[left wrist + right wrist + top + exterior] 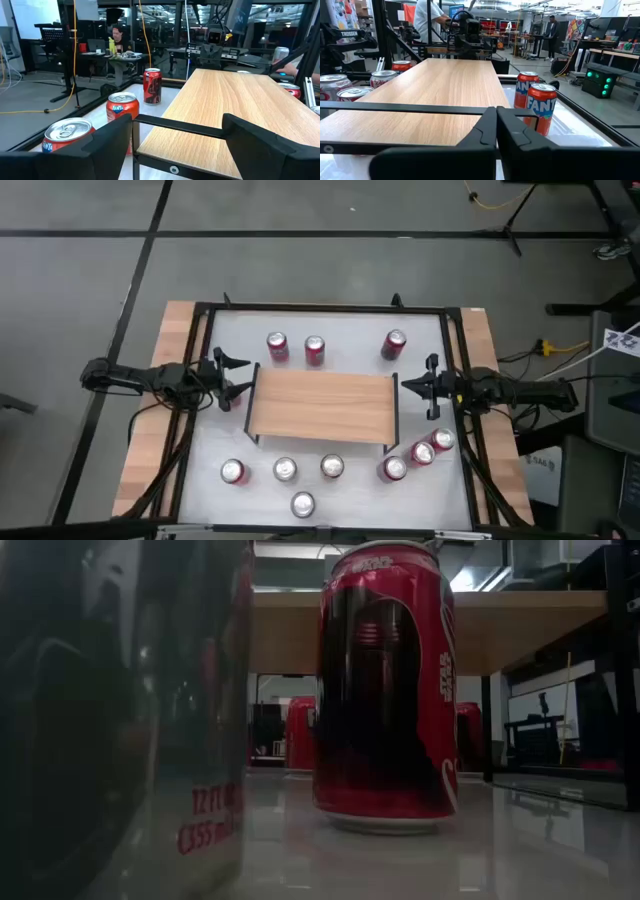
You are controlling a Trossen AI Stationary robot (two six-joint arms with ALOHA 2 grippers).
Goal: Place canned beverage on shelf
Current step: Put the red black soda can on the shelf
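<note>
Between arms, bare wooden-topped shelf [322, 406]

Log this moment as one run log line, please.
shelf: bare | cans: all on table | left hand: open, empty, by shelf | right hand: shut, empty, opposite end

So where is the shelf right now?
In the high view the shelf stands mid-table between the left tool and the right tool, its top bare, with three cans behind it and more in front.

The right gripper [496, 131], fingers pressed together, faces the bare wooden shelf [440, 85], with two Fanta cans [540, 107] on one side, more cans [350, 92] opposite, and people beyond.
</note>
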